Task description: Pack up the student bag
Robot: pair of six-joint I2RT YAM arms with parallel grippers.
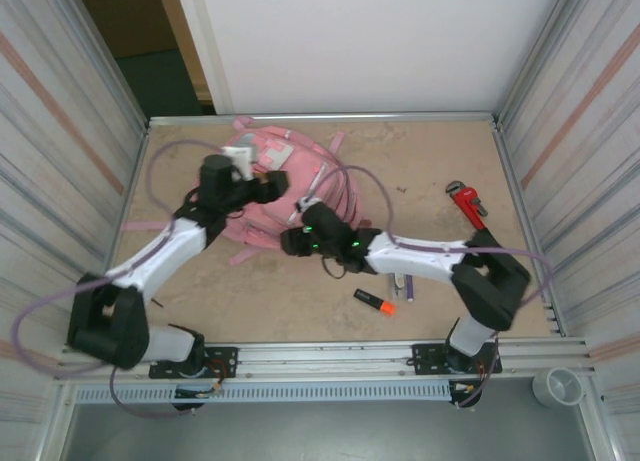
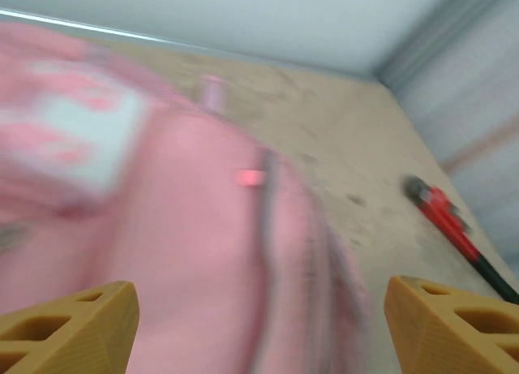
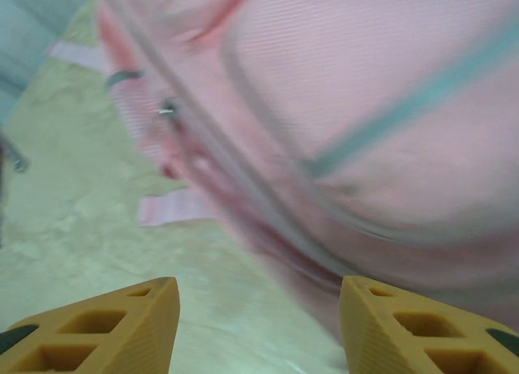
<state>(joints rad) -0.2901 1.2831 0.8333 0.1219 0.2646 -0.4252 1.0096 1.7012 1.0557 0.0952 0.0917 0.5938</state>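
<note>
The student bag [image 1: 270,206], a large pink backpack with white patches and loose pink straps, lies on the table at the back left centre. My left gripper [image 1: 268,188] hovers over its top, jaws wide apart; in the blurred left wrist view the left gripper [image 2: 259,309] has nothing between its fingers and the bag [image 2: 186,252] lies below with its grey zip line. My right gripper [image 1: 291,242] is at the bag's near right edge. In the right wrist view the right gripper [image 3: 258,297] stands open over the bag's edge, and the bag [image 3: 365,122] reaches its right finger.
A red pipe wrench [image 1: 467,203] lies at the right of the table, also seen as the wrench [image 2: 446,220]. An orange highlighter [image 1: 374,301] and a white pen [image 1: 403,284] lie near the front, under the right arm. Metal walls enclose the table.
</note>
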